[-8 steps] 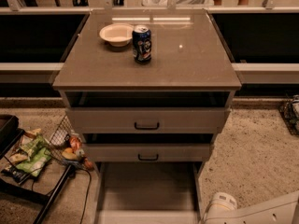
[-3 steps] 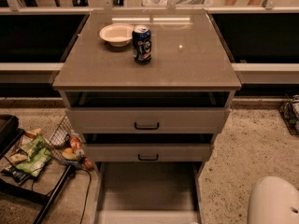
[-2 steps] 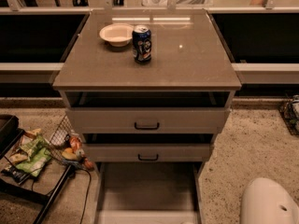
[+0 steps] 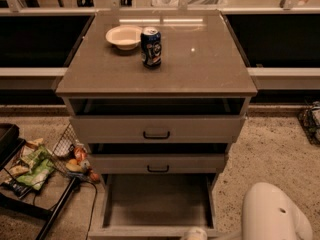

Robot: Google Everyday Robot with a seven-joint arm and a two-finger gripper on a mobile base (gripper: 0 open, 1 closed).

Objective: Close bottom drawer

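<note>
The bottom drawer of the grey-beige cabinet is pulled far out toward me, and its plain grey inside is bare. Its front panel runs along the bottom edge of the view; its handle is out of view. My white arm comes in at the lower right. My gripper shows only as a pale rounded part at the bottom edge, right at the drawer's front panel, a little right of its middle. The middle drawer and the top drawer also stand slightly out.
A white bowl and a dark blue can stand on the cabinet top. A wire rack with snack bags and fruit stands on the floor to the left. Speckled floor lies to the right.
My arm has shifted left along the bottom edge, and the gripper's pale part now shows at the drawer's front panel. The bottom drawer has moved in a little; the other drawers, bowl and can have not moved.
</note>
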